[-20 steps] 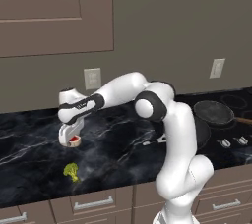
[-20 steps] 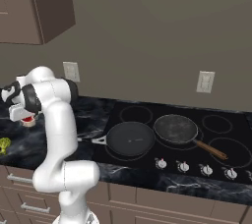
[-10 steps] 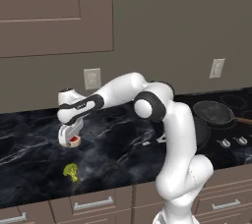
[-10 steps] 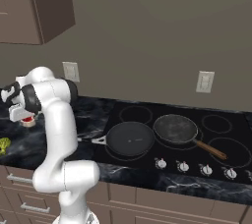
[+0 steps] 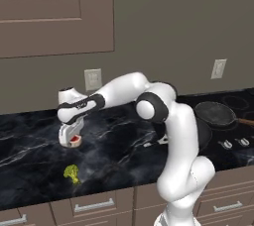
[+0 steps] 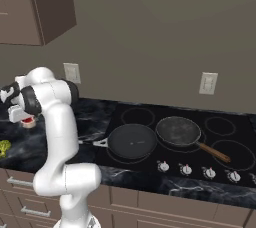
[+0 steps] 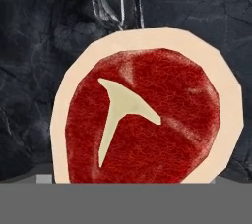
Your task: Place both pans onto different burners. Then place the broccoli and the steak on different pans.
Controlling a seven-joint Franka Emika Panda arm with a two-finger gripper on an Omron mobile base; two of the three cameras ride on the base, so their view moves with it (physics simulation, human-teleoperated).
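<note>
The steak (image 7: 142, 120), red with a pale fat rim, lies flat on the black marble counter (image 5: 124, 155) and looms very close in the hand view. My gripper (image 5: 69, 140) hangs low right over the steak (image 5: 76, 141), jaws closed on it. The yellow-green broccoli (image 5: 72, 173) lies on the counter nearer the front edge, apart from the gripper. On the cooktop, the plain black pan (image 6: 132, 141) sits on a front-left burner. Beside it the speckled pan (image 6: 178, 131) with a wooden handle (image 6: 215, 152) sits on a middle burner. Both pans are bare.
Further burner rings (image 6: 137, 116) (image 6: 220, 124) lie bare at the back of the cooktop. A row of silver knobs (image 6: 195, 170) lines its front. Wall outlets (image 6: 72, 73) (image 6: 207, 83) and an upper cabinet (image 6: 35, 7) stand behind and above.
</note>
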